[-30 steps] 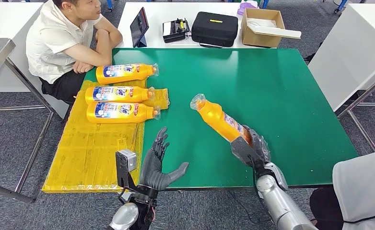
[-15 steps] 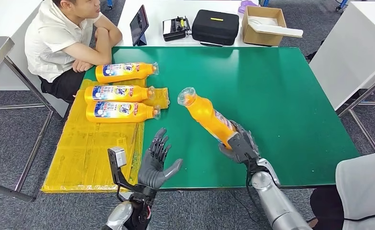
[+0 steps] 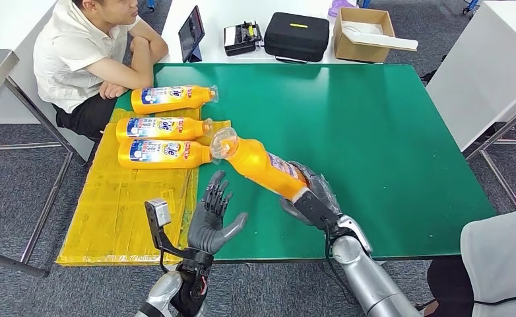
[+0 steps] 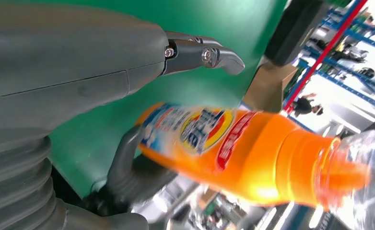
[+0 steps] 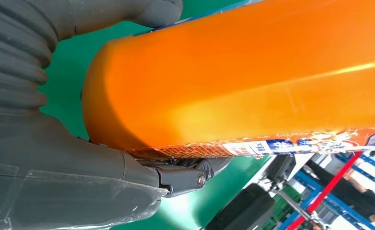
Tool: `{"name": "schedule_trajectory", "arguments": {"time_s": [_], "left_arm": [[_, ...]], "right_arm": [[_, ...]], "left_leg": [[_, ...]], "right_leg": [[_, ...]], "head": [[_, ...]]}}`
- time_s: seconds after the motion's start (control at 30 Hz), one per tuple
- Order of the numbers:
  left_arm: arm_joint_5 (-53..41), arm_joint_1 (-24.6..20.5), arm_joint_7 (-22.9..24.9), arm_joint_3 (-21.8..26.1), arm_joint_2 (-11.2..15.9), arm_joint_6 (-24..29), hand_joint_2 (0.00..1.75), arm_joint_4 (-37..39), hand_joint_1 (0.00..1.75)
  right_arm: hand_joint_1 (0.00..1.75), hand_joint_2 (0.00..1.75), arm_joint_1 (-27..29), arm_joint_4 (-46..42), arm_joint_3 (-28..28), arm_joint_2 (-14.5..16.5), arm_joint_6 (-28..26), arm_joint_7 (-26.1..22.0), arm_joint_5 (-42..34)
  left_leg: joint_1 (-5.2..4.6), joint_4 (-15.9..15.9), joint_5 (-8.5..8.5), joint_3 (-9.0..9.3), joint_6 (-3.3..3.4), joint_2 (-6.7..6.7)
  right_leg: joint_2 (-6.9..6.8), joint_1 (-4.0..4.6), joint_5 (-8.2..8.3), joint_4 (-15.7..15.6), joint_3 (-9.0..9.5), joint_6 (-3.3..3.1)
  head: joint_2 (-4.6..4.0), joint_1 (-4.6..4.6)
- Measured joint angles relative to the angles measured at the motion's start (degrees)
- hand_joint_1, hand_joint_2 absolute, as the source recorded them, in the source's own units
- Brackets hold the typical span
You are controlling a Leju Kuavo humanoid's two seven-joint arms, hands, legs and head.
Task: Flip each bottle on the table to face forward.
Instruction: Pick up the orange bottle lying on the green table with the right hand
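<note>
- Right hand (image 3: 310, 201) grips the base of an orange plastic bottle with a clear cap (image 3: 258, 165), its fingers wrapped around it; the bottle is tilted above the green bench (image 3: 374, 132), cap toward the robot's left.
- Left hand (image 3: 212, 218) holds nothing, its fingers spread wide, level above the near bench edge, just beside the raised bottle.
- Three more orange bottles (image 3: 165, 125) lie on their sides in a row, labels up, by the yellow sheet (image 3: 123, 211).
- Person in a white shirt (image 3: 77, 56) sits at the far left corner.
</note>
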Motion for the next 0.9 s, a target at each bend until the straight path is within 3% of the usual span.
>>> {"name": "schedule_trajectory", "arguments": {"time_s": [0.33,0.9], "left_arm": [[-1.7,-0.5,-0.7,1.4,-0.5,1.1,1.75,0.0,0.0],[-5.9,-0.7,-2.9,1.5,-0.6,2.4,1.75,-0.3,0.0]], "right_arm": [[1.75,1.75,3.3,-3.7,1.2,0.2,0.0,-0.4,-2.0],[1.75,1.75,3.7,-4.1,1.8,0.2,2.0,-0.1,-2.7]], "left_leg": [[0.01,0.0,0.0,-0.03,0.0,0.0],[0.0,0.0,0.0,-0.04,0.0,0.0]], "right_leg": [[0.0,0.0,-0.01,0.0,-0.02,0.0],[0.0,0.0,-0.01,0.0,-0.03,0.0]], "head": [[0.0,0.0],[0.0,0.01]]}}
